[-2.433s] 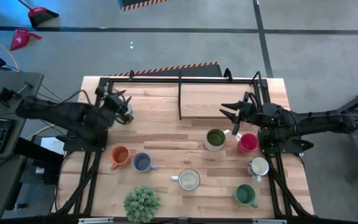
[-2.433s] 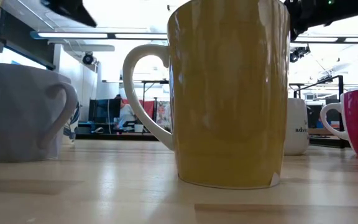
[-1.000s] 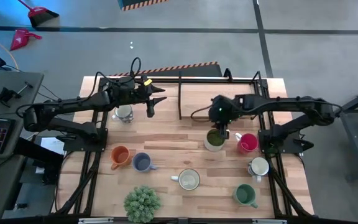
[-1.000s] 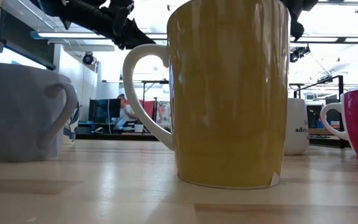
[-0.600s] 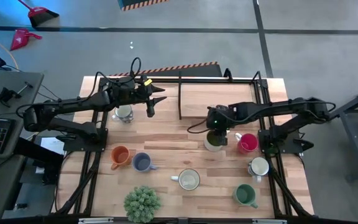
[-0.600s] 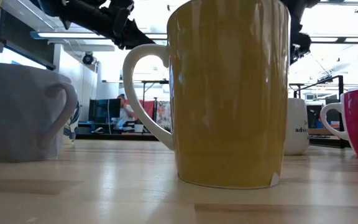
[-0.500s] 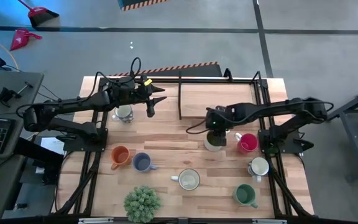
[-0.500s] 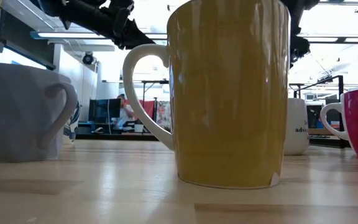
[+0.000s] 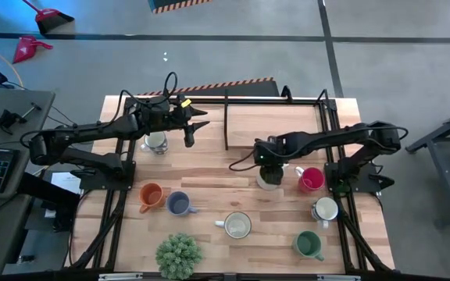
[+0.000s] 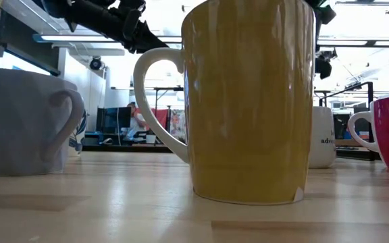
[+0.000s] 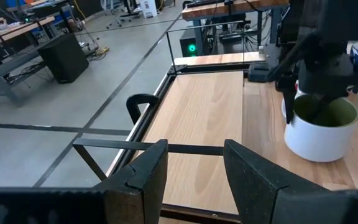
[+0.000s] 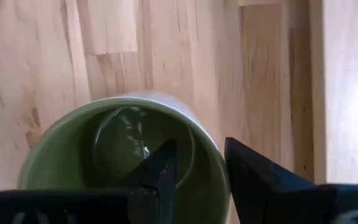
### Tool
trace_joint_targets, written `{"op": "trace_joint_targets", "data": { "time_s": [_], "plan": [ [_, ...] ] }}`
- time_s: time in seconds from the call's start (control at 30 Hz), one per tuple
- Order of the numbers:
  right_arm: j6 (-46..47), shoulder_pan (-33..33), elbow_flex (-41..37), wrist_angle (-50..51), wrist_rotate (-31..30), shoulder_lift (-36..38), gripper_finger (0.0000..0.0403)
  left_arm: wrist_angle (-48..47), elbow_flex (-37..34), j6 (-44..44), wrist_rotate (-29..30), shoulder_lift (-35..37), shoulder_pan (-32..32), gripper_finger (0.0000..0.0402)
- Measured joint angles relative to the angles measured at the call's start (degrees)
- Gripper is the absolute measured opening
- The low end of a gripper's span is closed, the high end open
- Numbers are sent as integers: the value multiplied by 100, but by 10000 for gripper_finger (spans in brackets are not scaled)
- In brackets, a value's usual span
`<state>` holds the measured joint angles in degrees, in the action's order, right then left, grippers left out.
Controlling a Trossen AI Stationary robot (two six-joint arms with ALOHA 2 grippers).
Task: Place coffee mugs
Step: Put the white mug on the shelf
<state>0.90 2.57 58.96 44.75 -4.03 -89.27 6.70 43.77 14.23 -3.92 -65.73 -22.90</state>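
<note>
On the pale wooden desk (image 9: 209, 176), before a bright workshop, the olive-lined white mug (image 9: 269, 176) stands mid-desk, its wall between the right end effector (image 12: 199, 163) fingers, apparently not yet clamped, while the left end effector (image 11: 193, 163) hovers open.

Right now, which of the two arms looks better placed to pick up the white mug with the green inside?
The right. Its gripper is down at the green-lined mug, one finger inside the rim and one outside, jaws open. The left gripper hovers across the table, open and empty, above a white mug.
</note>
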Motion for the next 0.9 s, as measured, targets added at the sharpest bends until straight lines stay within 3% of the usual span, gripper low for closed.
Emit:
{"op": "trace_joint_targets", "data": {
  "time_s": [0.43, 0.57, 0.73, 0.9],
  "plan": [
    [-131, 2, 0, -168, -31, -529, 106, 1, 2, -1, -94, 0, 0, 147],
    [-91, 2, -2, -174, -53, -536, 77, 0, 2, 29, -96, 0, 2, 147],
    [-114, 2, -4, -145, -53, -536, 13, 2, 2, 93, -96, 0, 1, 147],
    [38, 0, -2, -168, -328, -536, 4, 2, 2, 95, -96, 0, 2, 147]
  ]
}}
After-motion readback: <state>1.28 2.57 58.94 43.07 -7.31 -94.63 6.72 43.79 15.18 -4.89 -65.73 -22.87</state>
